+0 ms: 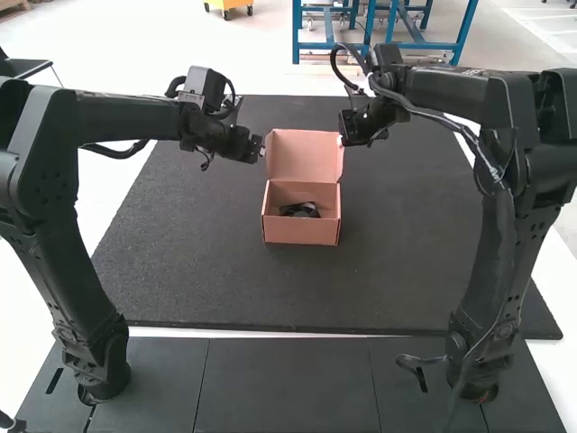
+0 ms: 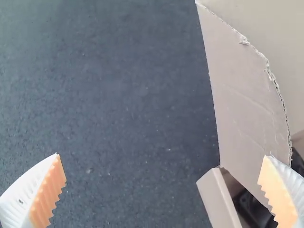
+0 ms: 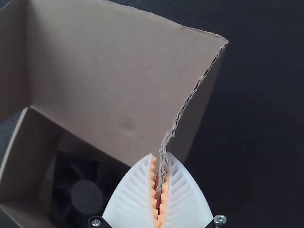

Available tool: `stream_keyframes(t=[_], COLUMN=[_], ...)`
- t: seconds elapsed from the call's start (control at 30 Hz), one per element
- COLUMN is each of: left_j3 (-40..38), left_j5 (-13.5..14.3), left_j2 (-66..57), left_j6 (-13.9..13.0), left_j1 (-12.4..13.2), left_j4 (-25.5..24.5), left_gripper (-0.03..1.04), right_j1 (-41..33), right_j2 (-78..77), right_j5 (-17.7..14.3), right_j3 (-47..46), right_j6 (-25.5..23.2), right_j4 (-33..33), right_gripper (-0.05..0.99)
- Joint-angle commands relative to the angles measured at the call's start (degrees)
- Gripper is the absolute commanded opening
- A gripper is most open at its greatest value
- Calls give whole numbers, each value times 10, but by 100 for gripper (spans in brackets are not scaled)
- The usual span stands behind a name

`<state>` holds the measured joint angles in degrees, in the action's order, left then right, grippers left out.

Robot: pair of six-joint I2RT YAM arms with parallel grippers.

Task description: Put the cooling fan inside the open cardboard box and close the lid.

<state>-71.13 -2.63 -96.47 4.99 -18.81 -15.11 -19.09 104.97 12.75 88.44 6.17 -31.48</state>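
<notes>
Cooling fan (image 1: 299, 210) is lying flat inside the open cardboard box (image 1: 302, 225), which is sitting mid-mat (image 1: 180, 234). Lid (image 1: 304, 155) is standing upright along the box's far side. Right tool (image 3: 159, 190) is pinching the lid's right-hand edge, fingers closed on the cardboard. In the high view the fan is sitting at about 7 o'clock from it. Left tool (image 2: 161, 194) is hanging spread wide just beside the lid's left edge, contact unclear, with the fan at about 5 o'clock.
</notes>
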Motion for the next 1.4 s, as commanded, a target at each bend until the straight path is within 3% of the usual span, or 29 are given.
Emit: stream_keyframes(t=[0.0,0.63,0.83,0.9,1.13,1.27,1.37], left_j3=[-24,-5,14,21,46,46,48], left_j5=[-7,-11,-7,9,80,106,107], left_j2=[14,64,80,86,90,99,100], left_j6=[6,9,13,30,34,38,39], left_j1=[-5,-5,-18,-15,5,26,34], left_j4=[-1,-34,-44,-44,-31,-22,-19], left_gripper=[96,96,96,96,96,96,96], right_j1=[-24,-43,-44,-43,-40,-40,-40], right_j2=[-7,-18,-26,-27,-33,-35,-35], right_j5=[29,32,32,32,32,32,32], right_j3=[2,5,3,2,4,2,1], right_j6=[-3,2,0,-1,-1,-1,1], right_j4=[-24,-111,-116,-117,-121,-127,-129], right_gripper=[-2,-2,-2,-2,-2,-2,-2])
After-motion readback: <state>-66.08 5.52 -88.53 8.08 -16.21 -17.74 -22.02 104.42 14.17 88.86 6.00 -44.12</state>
